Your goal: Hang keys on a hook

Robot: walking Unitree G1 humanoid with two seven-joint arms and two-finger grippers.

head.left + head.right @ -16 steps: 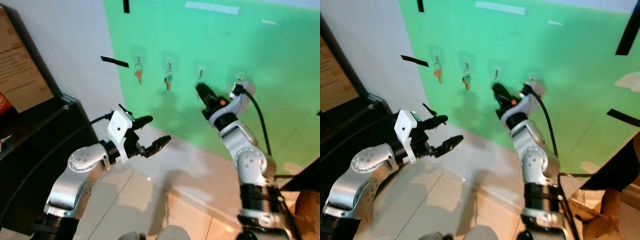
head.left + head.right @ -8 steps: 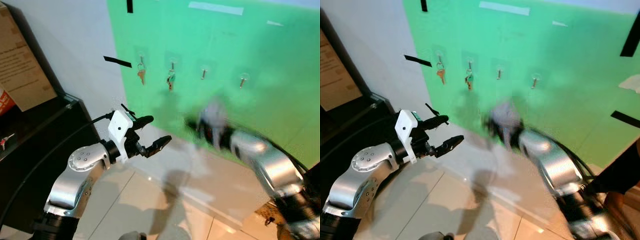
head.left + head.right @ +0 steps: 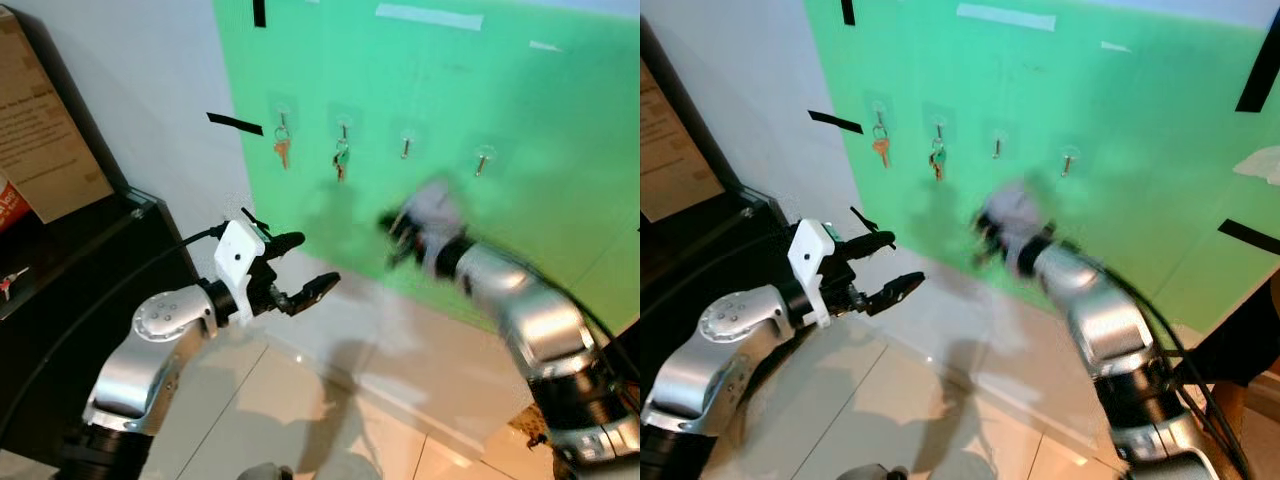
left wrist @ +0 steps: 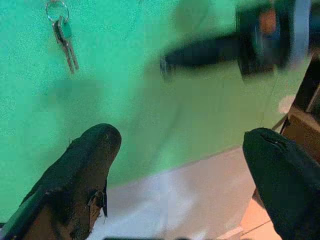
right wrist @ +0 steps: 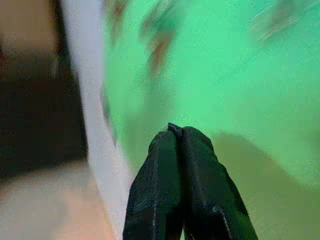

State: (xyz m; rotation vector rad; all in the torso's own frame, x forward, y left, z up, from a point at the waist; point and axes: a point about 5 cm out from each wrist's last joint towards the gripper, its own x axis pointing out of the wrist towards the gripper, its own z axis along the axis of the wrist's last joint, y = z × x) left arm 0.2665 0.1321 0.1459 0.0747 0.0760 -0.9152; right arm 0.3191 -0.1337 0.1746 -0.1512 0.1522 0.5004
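Note:
A green board (image 3: 520,110) on the wall carries a row of hooks. An orange key (image 3: 281,150) hangs on the leftmost hook and a green-tagged key bunch (image 3: 340,160) on the one beside it. The third hook (image 3: 405,146) and fourth hook (image 3: 483,158) are bare. My left gripper (image 3: 316,260) is open and empty, held low and left of the board. My right gripper (image 3: 392,238) is blurred with motion below the third hook. In the right wrist view its fingers (image 5: 180,165) are pressed shut with nothing between them. The left wrist view faces the key bunch (image 4: 64,42).
A black cabinet (image 3: 60,280) stands at my left with a cardboard box (image 3: 30,130) leaning above it. Black tape strips (image 3: 235,123) mark the wall. A pale tiled floor (image 3: 380,420) lies below, and a brown box (image 3: 1230,400) sits at the lower right.
My right arm has left the third hook, swung down and left in a blur, and now sits a little higher. The left arm has barely moved.

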